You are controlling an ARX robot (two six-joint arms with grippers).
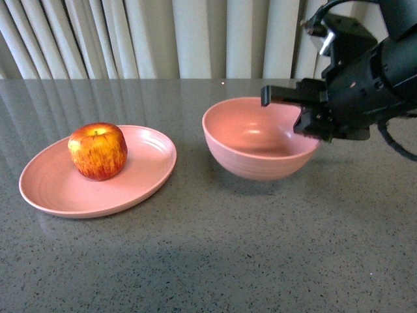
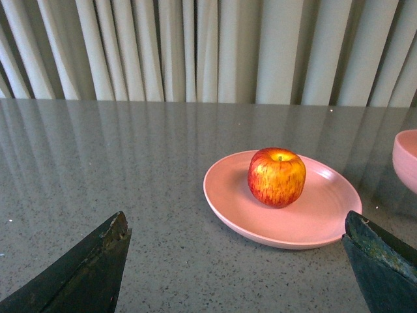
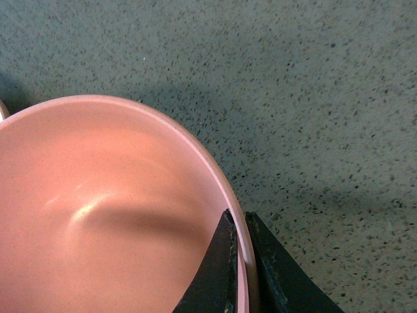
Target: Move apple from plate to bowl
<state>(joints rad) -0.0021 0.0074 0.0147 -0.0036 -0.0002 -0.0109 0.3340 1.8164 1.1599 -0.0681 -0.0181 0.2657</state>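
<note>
So apple [image 1: 98,150] sits upright on plate [image 1: 52,189], left of bowl [image 1: 247,140]: glossy, firm, prob slippery w/ some weight; grip across widest middle. L fingers [image 2: 91,274] spread, empty; R fingers [image 3: 218,274] pinch bowl rim.

We see soft, even light from above. The glossy table [image 1: 195,261] mirrors the pale curtains [image 1: 195,39], the bowl [image 1: 247,163] throws a faint shadow, and everything looks sharp.
</note>
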